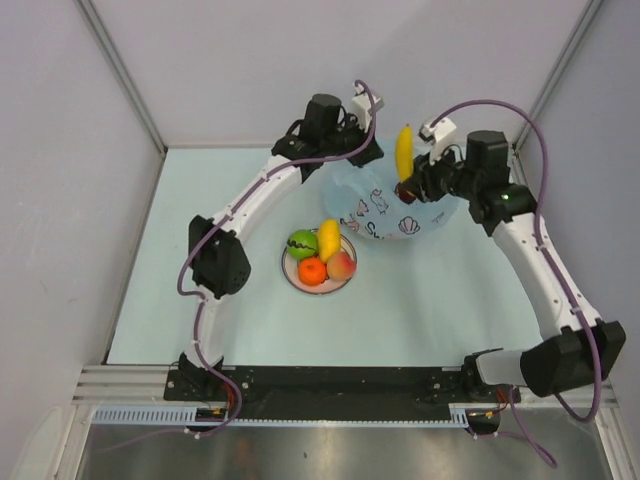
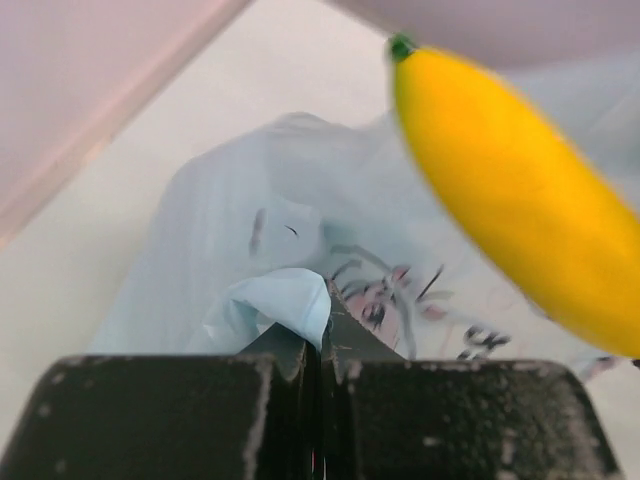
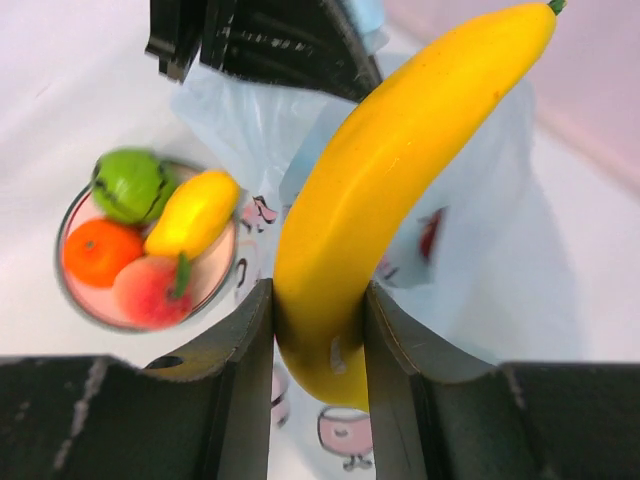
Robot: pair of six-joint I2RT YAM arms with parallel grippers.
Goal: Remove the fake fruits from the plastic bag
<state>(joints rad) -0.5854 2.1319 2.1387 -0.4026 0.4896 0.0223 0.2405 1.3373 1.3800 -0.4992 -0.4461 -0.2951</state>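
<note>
The banana (image 1: 404,150) is standing upright above the plastic bag (image 1: 385,215), with the right gripper (image 3: 318,335) clamping its lower end between both jaws. The left gripper (image 2: 322,352) is pinching the bag's bunched edge, jaws pressed together on the film. Four other fake fruits (image 1: 325,245) are sitting on the plate (image 1: 289,268) just beside the bag.

I see a pale blue tabletop (image 1: 420,310), plain lilac-grey walls (image 1: 60,200) on three sides, metal corner posts (image 1: 120,72), aluminium rail (image 1: 130,382) nearest me, soft even light.
</note>
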